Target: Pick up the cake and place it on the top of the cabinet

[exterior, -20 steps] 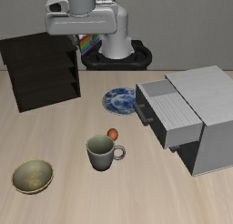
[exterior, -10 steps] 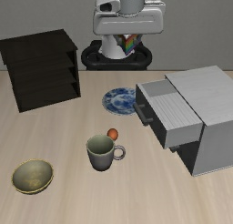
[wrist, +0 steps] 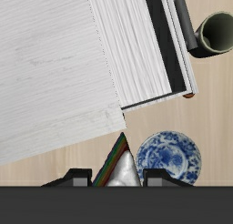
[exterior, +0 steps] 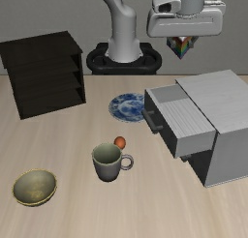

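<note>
One cake (exterior: 182,44), a rainbow-striped slice, hangs high in the air, clamped between the fingers of the gripper (exterior: 182,39). The wrist view shows the cake (wrist: 118,166) pinched from both sides, with the gripper (wrist: 116,179) narrowed onto it.

Below it, that view takes in the pale top of the grey cabinet (wrist: 45,73), the cabinet's open drawer (wrist: 136,45), the blue plate (wrist: 173,157) and the mug (wrist: 217,34). In the exterior view the grey cabinet (exterior: 218,92) stands at the exterior view's right, well below the cake, with its drawer (exterior: 179,121) pulled out toward the plate (exterior: 126,107).

I judge the pick-up done and the carry in hand. The cake is aloft and nothing rests on either cabinet. The black cabinet (exterior: 44,73) is well apart from the gripper, so the grey one looks to be the target.

The next move calls for centring the cake over the flat top, away from the drawer's edge. It then needs a steady descent until the base meets the surface, and only then should the fingers part.
</note>
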You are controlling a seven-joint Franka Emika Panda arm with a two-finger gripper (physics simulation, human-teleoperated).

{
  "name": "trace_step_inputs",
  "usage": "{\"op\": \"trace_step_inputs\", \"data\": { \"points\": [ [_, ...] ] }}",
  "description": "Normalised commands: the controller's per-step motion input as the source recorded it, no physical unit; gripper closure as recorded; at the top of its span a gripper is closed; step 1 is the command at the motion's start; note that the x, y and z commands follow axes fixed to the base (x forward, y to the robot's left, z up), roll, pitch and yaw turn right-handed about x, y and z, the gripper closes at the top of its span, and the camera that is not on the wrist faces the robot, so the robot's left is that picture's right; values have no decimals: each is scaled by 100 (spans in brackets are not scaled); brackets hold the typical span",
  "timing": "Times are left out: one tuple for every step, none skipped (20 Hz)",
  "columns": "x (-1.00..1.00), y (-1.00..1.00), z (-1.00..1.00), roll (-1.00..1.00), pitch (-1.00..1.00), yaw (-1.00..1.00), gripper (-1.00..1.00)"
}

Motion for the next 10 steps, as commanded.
{"op": "trace_step_inputs", "data": {
  "points": [
    [0, 100, 0, 0, 0, 0, 100],
    [0, 100, 0, 0, 0, 0, 100],
    [100, 0, 0, 0, 0, 0, 100],
    [100, 0, 0, 0, 0, 0, 100],
    [100, 0, 0, 0, 0, 0, 100],
    [100, 0, 0, 0, 0, 0, 100],
    [100, 0, 0, 0, 0, 0, 100],
    [100, 0, 0, 0, 0, 0, 100],
    [100, 0, 0, 0, 0, 0, 100],
    [100, 0, 0, 0, 0, 0, 100]
  ]
}}
